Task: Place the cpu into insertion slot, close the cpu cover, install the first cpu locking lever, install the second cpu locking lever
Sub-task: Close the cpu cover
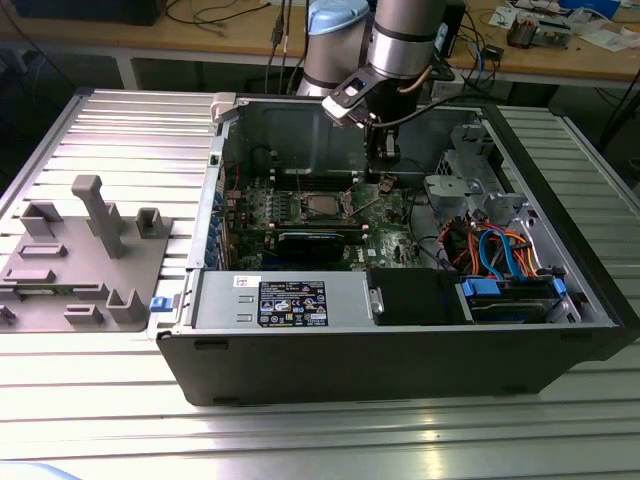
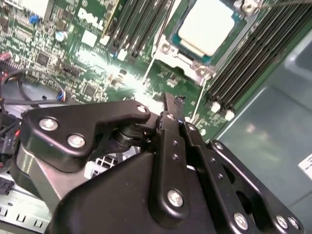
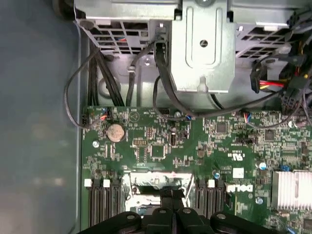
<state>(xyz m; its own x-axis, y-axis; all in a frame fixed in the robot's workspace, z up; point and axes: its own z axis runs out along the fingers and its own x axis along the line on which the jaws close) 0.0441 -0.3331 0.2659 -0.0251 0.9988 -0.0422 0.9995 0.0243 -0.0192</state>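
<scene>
Black metal fingers of the claw are pressing flat against each other in both wrist views, leaving no gap and gripping nothing. Their tips are hovering just over the green circuit board, and I cannot tell whether they are touching it.

One chip, with a pale silver-grey top, is sitting in the one socket. It is lying a little way ahead of the claw's tips and apart from them. Long black memory slots are running in two banks, one on each side of the socket. One round coin battery is lying farther out from the claw, and one finned silver heatsink is sitting off to the claw's side.

One arm is reaching down from above into the open computer case. Its wrist is standing nearly upright and the claw is pointing down at the board, close beside the socket.
</scene>
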